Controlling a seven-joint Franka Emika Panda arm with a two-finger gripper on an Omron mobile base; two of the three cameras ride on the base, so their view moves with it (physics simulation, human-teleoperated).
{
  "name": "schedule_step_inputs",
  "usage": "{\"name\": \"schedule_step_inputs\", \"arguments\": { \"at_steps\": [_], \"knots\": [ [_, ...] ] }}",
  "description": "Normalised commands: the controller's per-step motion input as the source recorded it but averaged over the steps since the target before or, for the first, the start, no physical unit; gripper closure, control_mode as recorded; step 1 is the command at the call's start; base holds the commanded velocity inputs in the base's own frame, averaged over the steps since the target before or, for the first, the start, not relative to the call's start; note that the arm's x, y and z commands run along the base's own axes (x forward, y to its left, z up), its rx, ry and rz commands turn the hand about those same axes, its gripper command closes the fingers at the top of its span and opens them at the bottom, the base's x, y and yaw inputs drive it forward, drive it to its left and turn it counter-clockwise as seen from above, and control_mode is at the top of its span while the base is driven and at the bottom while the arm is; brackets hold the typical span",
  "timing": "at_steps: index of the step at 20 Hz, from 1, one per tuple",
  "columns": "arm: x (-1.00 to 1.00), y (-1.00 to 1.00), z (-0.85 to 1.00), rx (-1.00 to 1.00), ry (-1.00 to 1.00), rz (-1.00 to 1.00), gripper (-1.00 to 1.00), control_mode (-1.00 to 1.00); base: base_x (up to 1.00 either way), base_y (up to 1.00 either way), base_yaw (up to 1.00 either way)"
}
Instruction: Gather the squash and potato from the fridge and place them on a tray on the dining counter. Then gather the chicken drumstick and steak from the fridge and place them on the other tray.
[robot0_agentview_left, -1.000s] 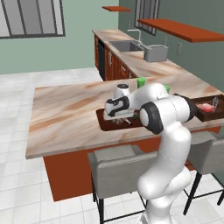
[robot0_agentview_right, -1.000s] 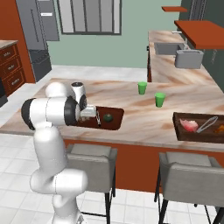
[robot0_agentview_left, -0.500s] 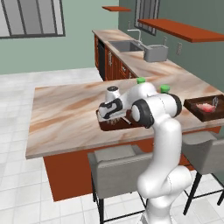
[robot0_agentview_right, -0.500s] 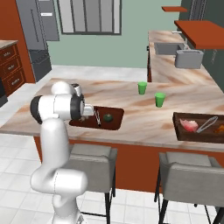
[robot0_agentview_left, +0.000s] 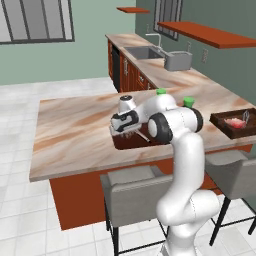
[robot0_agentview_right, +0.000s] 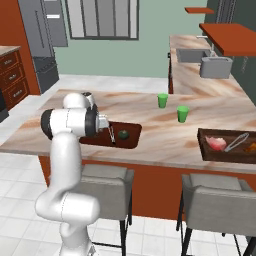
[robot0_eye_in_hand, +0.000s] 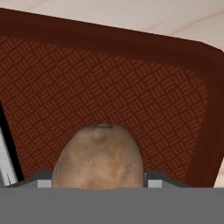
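Note:
My gripper (robot0_eye_in_hand: 99, 186) is shut on the potato (robot0_eye_in_hand: 99, 157), a mottled tan-brown lump between its tips. It hangs low over the near dark reddish-brown tray (robot0_eye_in_hand: 131, 87) on the dining counter (robot0_agentview_left: 75, 130). From the base, the gripper (robot0_agentview_right: 111, 136) points down at that tray (robot0_agentview_right: 134, 128), and the dark green squash (robot0_agentview_right: 123, 133) lies in it just right of the fingers. The other tray (robot0_agentview_right: 205, 150) stands far right with a pink, red-edged piece, the steak (robot0_agentview_right: 216, 143) by its look. I cannot make out the chicken drumstick. The grey fridge (robot0_agentview_right: 50, 25) stands at the back left.
Two green cups (robot0_agentview_right: 162, 100) (robot0_agentview_right: 183, 114) stand on the counter behind the trays. Metal tongs (robot0_agentview_right: 235, 142) lie in the far tray. Grey stools (robot0_agentview_right: 105, 180) line the counter's near edge. A sink (robot0_agentview_left: 145, 50) sits in the wall counter behind.
The arm's elbow has swung over toward the counter and the hand has shifted slightly across the near tray, still holding the potato. The squash has not moved.

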Motion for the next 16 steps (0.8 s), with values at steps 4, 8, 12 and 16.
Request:
{"name": "schedule_step_inputs", "arguments": {
  "at_steps": [4, 8, 12, 16],
  "knots": [
    [-0.24, -0.05, 0.0, 0.0, -0.31, 0.04, -1.0, -1.0, 0.0, 0.0, 0.0],
    [-0.35, 0.0, 0.09, 0.0, -0.35, 0.0, -1.0, -1.0, 0.0, 0.0, 0.0],
    [-0.86, -0.07, 0.48, 0.04, -0.52, 0.01, -1.0, -1.0, 0.0, 0.0, 0.0],
    [-1.0, -0.14, 0.82, 0.1, -0.52, 0.03, -1.0, -1.0, 0.0, 0.0, 0.0]
  ]
}}
